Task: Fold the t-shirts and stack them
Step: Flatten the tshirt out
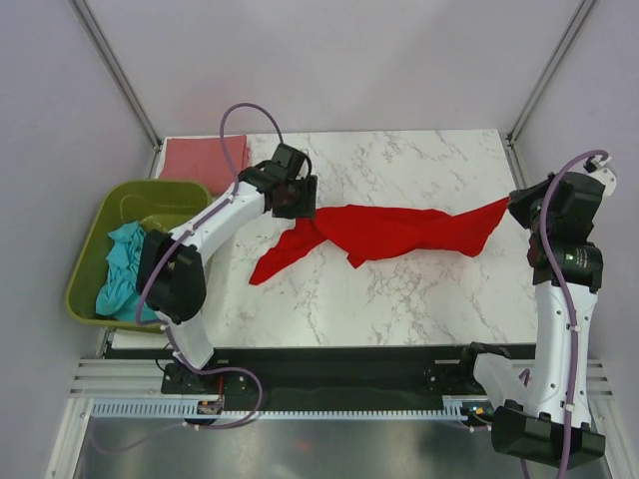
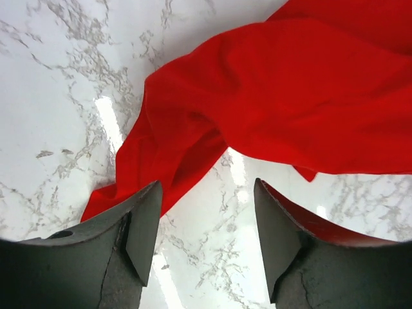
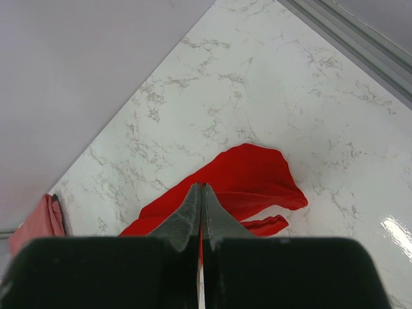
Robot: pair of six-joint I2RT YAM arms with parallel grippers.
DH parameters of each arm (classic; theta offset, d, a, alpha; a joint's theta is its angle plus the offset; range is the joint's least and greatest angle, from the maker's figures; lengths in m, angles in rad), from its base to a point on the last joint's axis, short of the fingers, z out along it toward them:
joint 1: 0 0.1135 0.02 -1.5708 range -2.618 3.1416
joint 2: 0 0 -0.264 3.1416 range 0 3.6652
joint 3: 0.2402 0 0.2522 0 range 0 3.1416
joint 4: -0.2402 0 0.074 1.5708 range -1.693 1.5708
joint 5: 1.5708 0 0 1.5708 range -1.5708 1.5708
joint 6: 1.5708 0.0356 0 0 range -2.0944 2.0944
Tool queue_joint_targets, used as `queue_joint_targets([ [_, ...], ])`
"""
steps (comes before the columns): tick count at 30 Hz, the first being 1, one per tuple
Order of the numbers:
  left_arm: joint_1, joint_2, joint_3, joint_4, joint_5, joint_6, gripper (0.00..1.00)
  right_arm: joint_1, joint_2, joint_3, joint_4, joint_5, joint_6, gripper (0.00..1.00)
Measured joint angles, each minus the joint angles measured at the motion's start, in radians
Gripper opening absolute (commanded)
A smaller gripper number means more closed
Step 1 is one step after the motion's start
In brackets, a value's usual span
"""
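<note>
The bright red t-shirt (image 1: pixel 399 230) lies bunched in a long strip across the middle of the marble table (image 1: pixel 399 299). My right gripper (image 1: pixel 514 208) is shut on its right end, which is raised off the table; a sliver of red shows between the closed fingers in the right wrist view (image 3: pixel 201 187). My left gripper (image 1: pixel 300 200) is open at the shirt's left end. In the left wrist view (image 2: pixel 206 187) only bare marble lies between the fingers, with the red cloth (image 2: pixel 277 90) just ahead. The dusty pink t-shirt (image 1: pixel 203 158) lies folded at the back left. The teal t-shirt (image 1: pixel 125 269) is crumpled in the basket.
The olive-green plastic basket (image 1: pixel 95 235) stands on the table's left edge beside the left arm. Grey walls and metal frame posts enclose the back and sides. The pink shirt's edge also shows in the right wrist view (image 3: pixel 42 222).
</note>
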Motion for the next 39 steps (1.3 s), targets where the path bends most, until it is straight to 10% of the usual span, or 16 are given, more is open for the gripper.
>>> queue_joint_targets([
  [12, 0.001, 0.158, -0.103, 0.164, 0.005, 0.037, 0.64, 0.000, 0.026, 0.017, 0.004, 0.006, 0.013, 0.00],
  [17, 0.001, 0.184, -0.101, 0.213, 0.005, 0.085, 0.13, 0.000, 0.076, 0.096, 0.005, 0.034, 0.022, 0.00],
  [19, 0.001, 0.177, -0.100, 0.222, 0.010, 0.100, 0.09, 0.000, 0.082, 0.122, 0.002, 0.046, 0.020, 0.00],
  [39, 0.028, -0.448, -0.179, -0.082, 0.452, 0.144, 0.13, 0.000, 0.040, 0.540, -0.167, 0.388, -0.057, 0.00],
])
